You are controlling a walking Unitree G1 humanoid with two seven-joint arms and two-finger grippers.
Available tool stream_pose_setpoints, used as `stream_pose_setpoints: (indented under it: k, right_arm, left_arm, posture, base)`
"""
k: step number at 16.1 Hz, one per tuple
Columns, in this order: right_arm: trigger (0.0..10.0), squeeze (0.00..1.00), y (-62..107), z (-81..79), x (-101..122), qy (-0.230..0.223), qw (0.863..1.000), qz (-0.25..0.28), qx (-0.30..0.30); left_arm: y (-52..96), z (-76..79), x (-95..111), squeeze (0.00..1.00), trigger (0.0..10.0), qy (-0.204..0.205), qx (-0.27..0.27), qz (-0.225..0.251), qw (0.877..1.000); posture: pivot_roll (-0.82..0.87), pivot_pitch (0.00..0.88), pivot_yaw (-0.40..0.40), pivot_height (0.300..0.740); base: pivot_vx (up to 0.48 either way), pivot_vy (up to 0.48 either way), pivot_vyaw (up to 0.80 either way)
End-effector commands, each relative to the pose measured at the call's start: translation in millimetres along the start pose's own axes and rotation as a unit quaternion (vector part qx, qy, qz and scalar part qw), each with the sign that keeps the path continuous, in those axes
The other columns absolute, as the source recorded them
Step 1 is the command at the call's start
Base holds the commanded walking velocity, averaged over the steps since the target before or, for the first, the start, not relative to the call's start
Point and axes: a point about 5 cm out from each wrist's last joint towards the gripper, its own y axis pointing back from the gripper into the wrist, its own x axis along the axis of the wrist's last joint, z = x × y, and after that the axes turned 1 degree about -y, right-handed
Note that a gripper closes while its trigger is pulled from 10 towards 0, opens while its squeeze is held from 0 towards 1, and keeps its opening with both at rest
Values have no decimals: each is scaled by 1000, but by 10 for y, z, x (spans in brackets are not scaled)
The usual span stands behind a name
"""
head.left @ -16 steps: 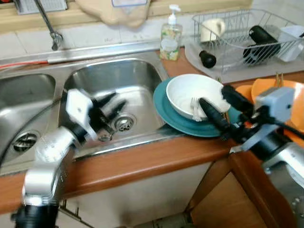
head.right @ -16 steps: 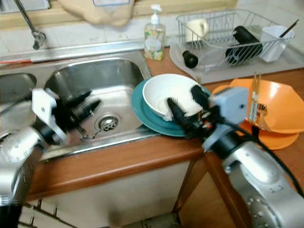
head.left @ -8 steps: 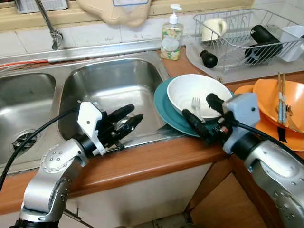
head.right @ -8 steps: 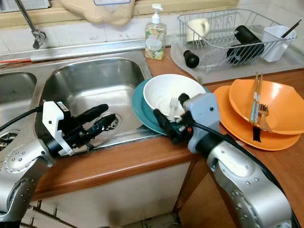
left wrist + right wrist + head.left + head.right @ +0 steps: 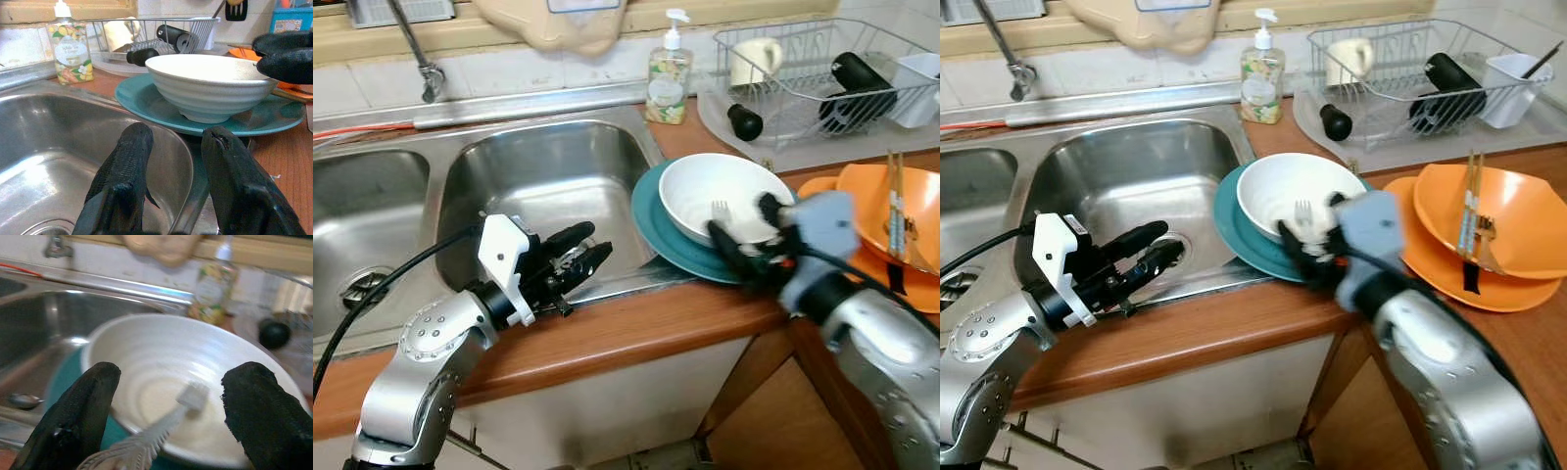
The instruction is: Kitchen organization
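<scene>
The right gripper [image 5: 1310, 238] has been brought forward to the near rim of the white ribbed ceramic bowl [image 5: 720, 194]; half a second ago it was held a little higher and nearer the counter edge. Its two black fingers are spread wide apart and nothing is held between them. In the right wrist view the silver metal fork [image 5: 161, 431] is seen lying inside the bowl, between the two fingertips [image 5: 83, 404]. The bowl is stacked on the round teal plate [image 5: 656, 220], just beside the stainless steel sink basin [image 5: 538, 166]. The left gripper [image 5: 573, 262] is kept over the front edge of the sink, almost where it was, with its fingers parted and empty. It is judged that the fork or the bowl is about to be gripped, so the sorting of the dishes is only at its beginning.
</scene>
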Motion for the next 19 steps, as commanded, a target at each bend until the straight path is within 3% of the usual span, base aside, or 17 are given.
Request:
stream_pose_setpoints:
  k: [1, 2, 3, 10, 19]
  right_arm:
    - [4784, 0, 40, 52, -2, -15, 1000, 2, -16]
    - [3098, 0, 51, 74, -13, -25, 999, 2, -22]
    - [0, 0, 52, 80, -14, -35, 999, 5, -23]
    - [0, 0, 44, 54, -71, -72, 997, 7, -11]
    - [0, 0, -8, 98, -110, -67, 998, -5, -15]
  left_arm:
    - [-8, 30, 26, 0, 10000, -6, -6, -1, 1000]
    - [-15, 32, 25, 0, 10000, -7, -8, -1, 1000]
    - [-25, 37, 27, 0, 10000, -6, -10, 1, 1000]
    - [-81, 77, 46, 0, 10000, 0, -22, 9, 1000]
    - [-126, 75, 48, 0, 10000, -2, -15, 16, 1000]
  posture:
    - [-80, 0, 64, 740]
    - [-84, 0, 66, 740]
    - [-85, 0, 68, 740]
    - [-90, 0, 65, 740]
    - [-94, 0, 49, 740]
  base:
    - [0, 0, 0]
    - [0, 0, 0]
    - [0, 0, 0]
    - [0, 0, 0]
    - [0, 0, 0]
